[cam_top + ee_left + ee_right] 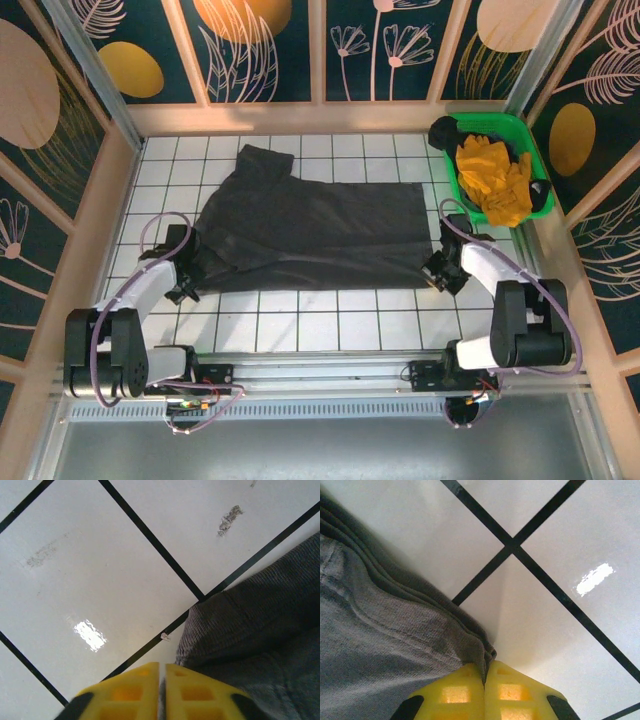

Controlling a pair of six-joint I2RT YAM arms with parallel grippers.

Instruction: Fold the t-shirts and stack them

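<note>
Right gripper (485, 670): pinching the charcoal t-shirt (310, 225) at its near-right corner.
Left gripper (160, 669): fingers pressed together at its near-left corner.
Long axis: left-right, between grippers.

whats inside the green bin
A heap of yellow cloth fills much of the green bin, with dark items at its far-left corner and right side. The bin's floor, and anything beneath the cloth, is covered.

Both arms reach forward with bent elbows, at lower left and lower right of the top view.
Left end effector (184, 287) presses its yellow fingers (125, 695) together; right end effector (437, 271) pinches a t-shirt (380, 645) corner.
</note>
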